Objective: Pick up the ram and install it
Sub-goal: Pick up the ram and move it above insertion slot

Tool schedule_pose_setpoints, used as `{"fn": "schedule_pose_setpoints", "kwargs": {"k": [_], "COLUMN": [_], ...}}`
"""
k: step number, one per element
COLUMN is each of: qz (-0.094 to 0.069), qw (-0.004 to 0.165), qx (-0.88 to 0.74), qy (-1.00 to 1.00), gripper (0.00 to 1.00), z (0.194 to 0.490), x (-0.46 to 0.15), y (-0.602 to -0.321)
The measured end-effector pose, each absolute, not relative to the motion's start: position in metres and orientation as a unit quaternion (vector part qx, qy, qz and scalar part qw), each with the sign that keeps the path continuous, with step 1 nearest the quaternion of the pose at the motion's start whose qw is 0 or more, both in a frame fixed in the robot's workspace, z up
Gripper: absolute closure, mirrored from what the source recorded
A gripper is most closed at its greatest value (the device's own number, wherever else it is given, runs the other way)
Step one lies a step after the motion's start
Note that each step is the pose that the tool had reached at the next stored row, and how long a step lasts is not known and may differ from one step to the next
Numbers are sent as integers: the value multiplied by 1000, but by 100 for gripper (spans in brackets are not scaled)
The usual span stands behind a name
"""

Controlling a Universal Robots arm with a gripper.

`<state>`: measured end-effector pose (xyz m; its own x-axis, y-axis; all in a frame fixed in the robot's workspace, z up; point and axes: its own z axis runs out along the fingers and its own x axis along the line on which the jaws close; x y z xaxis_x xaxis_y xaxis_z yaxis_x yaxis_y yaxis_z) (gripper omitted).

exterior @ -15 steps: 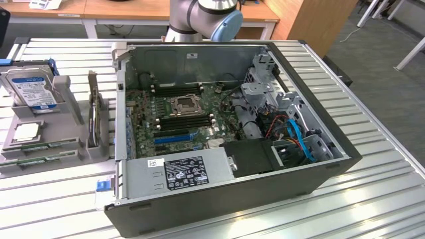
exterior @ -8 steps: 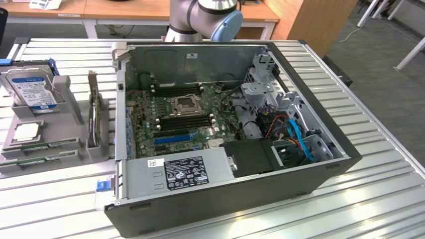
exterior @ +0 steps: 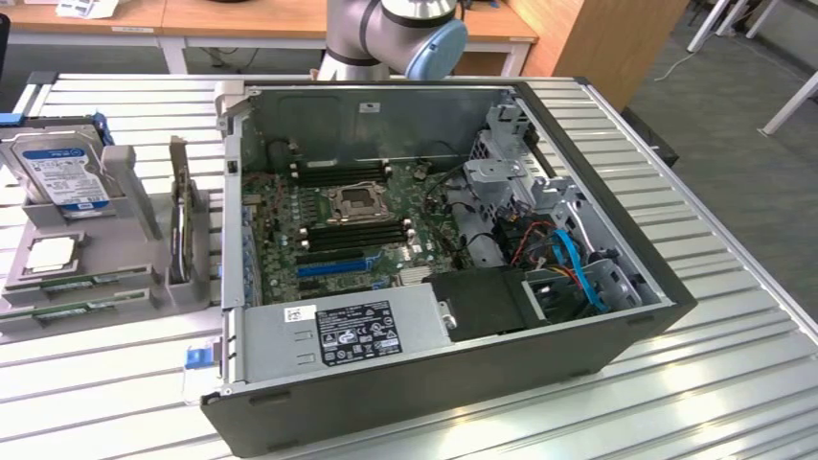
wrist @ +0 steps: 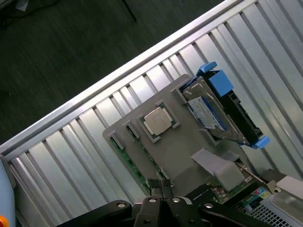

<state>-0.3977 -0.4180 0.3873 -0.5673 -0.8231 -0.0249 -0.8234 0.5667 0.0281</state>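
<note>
Hovering over the gray tray [wrist: 187, 144] on the bench [exterior: 729, 383], pincer [wrist: 161, 188] pinched closed and empty, the ram [exterior: 79, 284] slotted there looks light, stiff, fragile, so I'd grab its long edges.

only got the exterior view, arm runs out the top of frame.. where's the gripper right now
Observer: In the wrist view the gripper hangs over the gray holder, with its tips nearest the ram along the holder's edge.
Operator: open or shut, got anything in it
Observer: Shut and empty as far as I can see. The ram lies in the holder.
</note>
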Motion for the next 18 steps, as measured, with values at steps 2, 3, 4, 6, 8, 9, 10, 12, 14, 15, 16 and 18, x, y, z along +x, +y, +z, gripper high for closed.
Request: {"fn": "schedule_pose_setpoints", "kwargs": {"k": [2,3,4,6,8,9,10,12,14,15,16,18], "qz": [18,18,18,18,18,18,18,18,18,18,18,18], "qw": [4,4,4,4,4,4,4,4,4,4,4,4], "qx": [-476,-481,-485,-487,-487,-487,-487,-487,-487,-487,-487,-490], "qy": [879,877,874,873,873,873,873,873,873,873,873,872], "gripper": [90,90,90,90,90,90,90,90,90,90,90,90], "z": [387,387,387,387,387,387,387,387,387,387,387,387], "x": [-398,-398,-398,-398,-398,-398,-398,-398,-398,-398,-398,-398], "y": [-418,-418,-418,-418,-418,-418,-418,-418,-418,-418,-418,-418]}}
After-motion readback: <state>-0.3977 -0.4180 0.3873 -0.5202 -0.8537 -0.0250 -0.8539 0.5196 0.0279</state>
